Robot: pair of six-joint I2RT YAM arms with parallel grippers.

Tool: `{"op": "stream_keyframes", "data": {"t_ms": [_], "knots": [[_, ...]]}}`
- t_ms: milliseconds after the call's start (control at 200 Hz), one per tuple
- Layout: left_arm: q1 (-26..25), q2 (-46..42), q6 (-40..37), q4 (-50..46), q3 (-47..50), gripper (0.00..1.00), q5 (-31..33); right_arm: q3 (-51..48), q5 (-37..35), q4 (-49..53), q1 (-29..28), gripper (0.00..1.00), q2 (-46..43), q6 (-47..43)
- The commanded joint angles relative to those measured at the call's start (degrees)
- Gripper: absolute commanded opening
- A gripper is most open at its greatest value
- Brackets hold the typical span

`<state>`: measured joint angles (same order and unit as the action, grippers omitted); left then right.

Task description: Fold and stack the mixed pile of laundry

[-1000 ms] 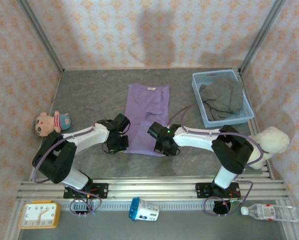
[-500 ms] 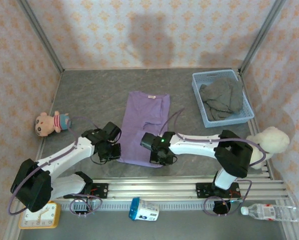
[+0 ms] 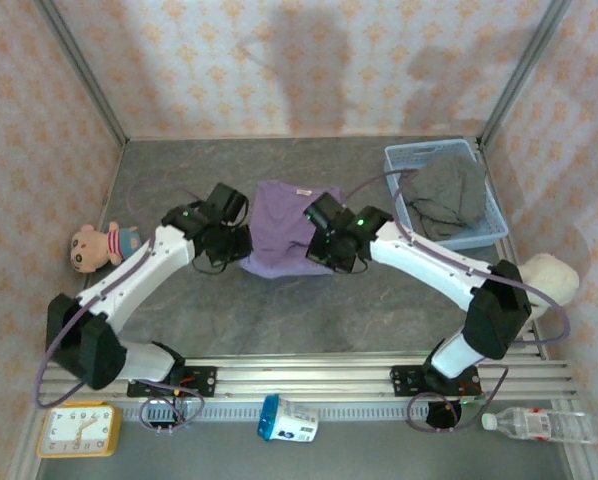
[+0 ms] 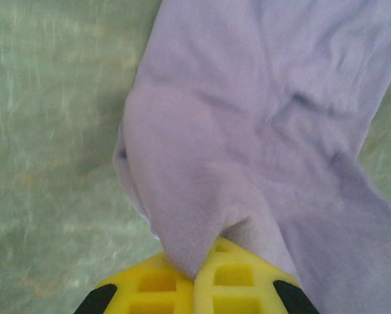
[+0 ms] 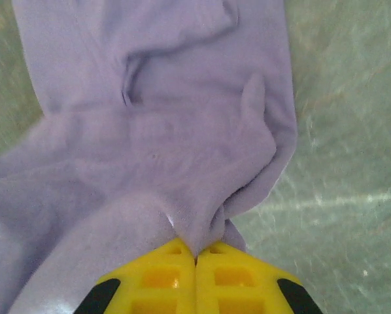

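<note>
The lilac-purple shirt (image 3: 279, 225) lies mid-table, its near end lifted and doubled back toward the collar. My left gripper (image 3: 231, 248) is shut on the shirt's left near corner, and the cloth rises in a pinched peak between its yellow fingers (image 4: 197, 278). My right gripper (image 3: 331, 250) is shut on the right near corner, the fabric bunched in its tips (image 5: 195, 255). The shirt (image 4: 261, 118) (image 5: 156, 98) drapes away from both grippers over the grey table. The grey-brown trousers (image 3: 444, 195) sit crumpled in the light blue basket (image 3: 397, 200) at the back right.
A pink plush doll (image 3: 99, 245) lies at the left wall and a white plush toy (image 3: 549, 280) at the right. In front of the metal rail (image 3: 299, 375) are a yellow clock (image 3: 77, 430), a blue-and-white cup (image 3: 287, 420) and a water bottle (image 3: 539, 425).
Both grippers have moved away from the near edge toward the back, carrying the shirt's near hem with them. The shirt now covers a shorter stretch of table.
</note>
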<state>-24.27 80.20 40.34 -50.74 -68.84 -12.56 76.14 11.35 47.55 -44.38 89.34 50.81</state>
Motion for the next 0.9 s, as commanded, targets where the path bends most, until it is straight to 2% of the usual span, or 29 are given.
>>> {"op": "stream_keyframes", "data": {"t_ms": [0, 215, 250, 270, 290, 300, 315, 335, 360, 445, 455, 460, 470, 485, 525, 620, 731, 851, 891], "knots": [[2.8, 6.8, -3.7, -1.5, -9.4, 0.0, 2.4, 5.1, 1.2, -2.4, 4.9, 0.0, 3.7, -3.3], [6.7, 28.0, -6.1, -3.9, -33.0, 0.0, 0.8, 18.4, 9.5, -6.5, 16.6, 0.0, 17.0, -5.4], [7.1, 33.2, -6.4, -4.7, -38.0, 0.03, 0.3, 21.6, 9.6, -6.6, 18.3, 0.09, 19.9, -5.6], [7.3, 35.9, -6.4, -5.5, -41.4, 0.1, 0.1, 23.4, 9.4, -6.7, 19.2, 0.17, 21.6, -5.7], [7.5, 38.8, -6.2, -6.7, -44.8, 0.28, 0.0, 24.7, 9.3, -6.9, 19.8, 0.24, 23.0, -5.9], [7.6, 40.2, -6.1, -7.4, -46.5, 0.36, 0.0, 26.1, 9.5, -7.3, 20.5, 0.31, 24.2, -6.0], [7.7, 42.5, -6.0, -8.6, -49.4, 0.45, -0.3, 27.4, 9.7, -7.6, 21.1, 0.37, 25.6, -6.2], [8.0, 45.5, -5.9, -10.3, -53.4, 0.52, -0.9, 29.2, 10.3, -7.8, 22.0, 0.45, 27.3, -6.2], [8.2, 49.0, -5.7, -12.3, -58.2, 0.55, -1.7, 31.6, 10.9, -7.8, 23.0, 0.53, 29.3, -6.2], [8.4, 57.3, -5.2, -17.7, -71.7, 0.63, -3.2, 38.0, 10.3, -7.8, 24.7, 0.64, 32.9, -7.3], [8.4, 57.7, -5.1, -17.9, -72.6, 0.68, -3.4, 38.7, 10.3, -7.7, 24.8, 0.64, 33.2, -7.6], [8.4, 58.0, -5.1, -18.0, -72.9, 0.79, -3.6, 39.0, 10.2, -7.6, 24.8, 0.64, 33.3, -7.7], [8.4, 58.3, -5.0, -18.2, -73.8, 0.9, -3.8, 39.7, 10.3, -7.5, 24.9, 0.64, 33.6, -8.1], [8.4, 58.7, -4.9, -18.1, -74.7, 0.95, -3.8, 40.4, 10.2, -7.2, 24.9, 0.64, 33.8, -8.6], [8.4, 58.6, -4.8, -17.4, -75.1, 0.99, -4.1, 42.6, 9.6, -6.0, 24.9, 0.65, 34.5, -9.8], [8.4, 55.9, -4.7, -15.1, -71.8, 0.99, -4.2, 44.5, 10.8, -3.7, 24.8, 0.65, 35.7, -11.8], [8.3, 50.5, -4.6, -11.0, -62.8, 0.97, -5.6, 40.5, 11.6, -4.8, 24.3, 0.61, 35.2, -12.2], [8.0, 42.8, -3.7, -5.3, -49.6, 0.93, -6.5, 35.6, 12.6, -7.1, 22.8, 0.5, 34.7, -12.5], [7.9, 40.3, -3.2, -3.5, -45.2, 0.92, -6.7, 34.3, 13.6, -8.2, 22.4, 0.43, 34.8, -12.4]]}}
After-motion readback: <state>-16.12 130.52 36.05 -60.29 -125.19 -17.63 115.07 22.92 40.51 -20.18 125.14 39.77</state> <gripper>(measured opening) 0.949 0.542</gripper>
